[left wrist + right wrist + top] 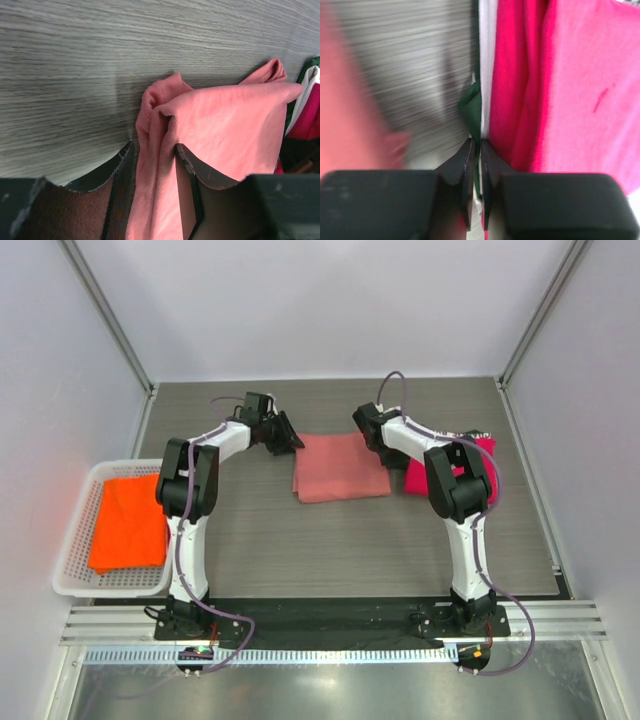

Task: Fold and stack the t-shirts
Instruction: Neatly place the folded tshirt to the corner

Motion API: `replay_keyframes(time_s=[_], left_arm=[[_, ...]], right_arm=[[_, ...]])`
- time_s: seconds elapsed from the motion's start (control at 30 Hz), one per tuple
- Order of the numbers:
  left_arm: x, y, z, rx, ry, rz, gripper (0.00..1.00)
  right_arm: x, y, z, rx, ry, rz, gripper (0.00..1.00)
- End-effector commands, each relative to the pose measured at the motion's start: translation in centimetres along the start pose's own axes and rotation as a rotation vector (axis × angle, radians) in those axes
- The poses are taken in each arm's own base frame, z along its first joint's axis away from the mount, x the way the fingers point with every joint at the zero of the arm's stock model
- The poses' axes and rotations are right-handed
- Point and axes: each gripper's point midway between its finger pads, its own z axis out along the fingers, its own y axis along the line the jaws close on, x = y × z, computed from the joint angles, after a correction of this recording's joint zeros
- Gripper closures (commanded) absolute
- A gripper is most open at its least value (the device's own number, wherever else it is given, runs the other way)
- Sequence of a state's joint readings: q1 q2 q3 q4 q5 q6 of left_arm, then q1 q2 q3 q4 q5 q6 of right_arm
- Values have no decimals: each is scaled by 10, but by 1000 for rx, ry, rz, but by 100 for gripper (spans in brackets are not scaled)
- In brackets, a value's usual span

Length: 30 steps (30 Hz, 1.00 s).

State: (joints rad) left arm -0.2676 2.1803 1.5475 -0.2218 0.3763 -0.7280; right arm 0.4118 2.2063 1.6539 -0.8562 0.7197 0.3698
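Reference item: the salmon-pink t-shirt [340, 468], which lies folded into a flat rectangle on the grey wood-grain tabletop [300, 550]. All positions below are stated from it, left to right.

1. Well to the left of the salmon-pink t-shirt stands the white lattice basket [72, 570]. The bright orange t-shirt [125, 520] lies folded inside it.

2. My left gripper [154, 146] sits at the far left corner of the salmon-pink t-shirt. Its jaws stand apart. One finger [120, 180] is over bare tabletop just left of the cloth and the other is over the cloth. A bunched fold of the shirt's edge runs between them. The jaws straddle this fold. I cannot tell from the wrist view whether the pads press on it.

3. The far left corner of the salmon-pink t-shirt is rumpled. The rest of it lies smooth.

4. My right gripper [476, 142] is just beside the right edge of the salmon-pink t-shirt, near the far corner. Its jaws are drawn almost together, leaving only a thin slit. A white-and-green cloth edge [486, 60] reaches the fingertips. I cannot tell whether it is pinched between them. The left side of this wrist view is blurred.

5. The magenta t-shirt [417, 480] lies just right of the salmon-pink t-shirt, separated from it by a narrow strip of tabletop. In the top view my right arm covers part of it.
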Motion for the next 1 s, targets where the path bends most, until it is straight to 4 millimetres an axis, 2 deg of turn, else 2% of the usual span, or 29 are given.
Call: replay_keyframes(time_s=[0.0, 0.03, 0.13, 0.2, 0.3, 0.43, 0.53, 0.67, 0.8, 0.93, 0.97], left_arm=[[-5, -4, -10, 0, -18, 29, 61], [-6, -2, -11, -4, -20, 25, 61], [-8, -1, -12, -6, -23, 22, 61], [-8, -2, -13, -4, -22, 17, 60], [-7, -4, -13, 2, -19, 13, 60], [-4, -3, -11, -10, -19, 3, 60], [-1, -4, -8, -11, -12, -7, 60], [-1, -4, -4, -21, -16, -10, 60], [-4, -8, 0, -29, -29, -7, 60], [-6, -12, 7, -30, -32, -13, 60], [-6, -12, 8, -37, -30, -13, 61]], right_arm=[[-43, 7, -48, -221, -88, 153, 84], [-46, 7, -53, -243, -99, 161, 70], [-66, 5, -80, -347, -163, 211, 42], [-77, 12, -90, -456, -190, 250, 40], [-87, 24, -89, -582, -196, 295, 39], [-95, 46, -80, -818, -163, 348, 35], [-100, 60, -64, -902, -149, 383, 37], [-94, 76, -42, -928, -109, 389, 39], [-91, 89, -31, -949, -91, 394, 41], [-92, 101, -16, -946, -70, 410, 43], [-98, 100, -15, -946, -79, 418, 44]])
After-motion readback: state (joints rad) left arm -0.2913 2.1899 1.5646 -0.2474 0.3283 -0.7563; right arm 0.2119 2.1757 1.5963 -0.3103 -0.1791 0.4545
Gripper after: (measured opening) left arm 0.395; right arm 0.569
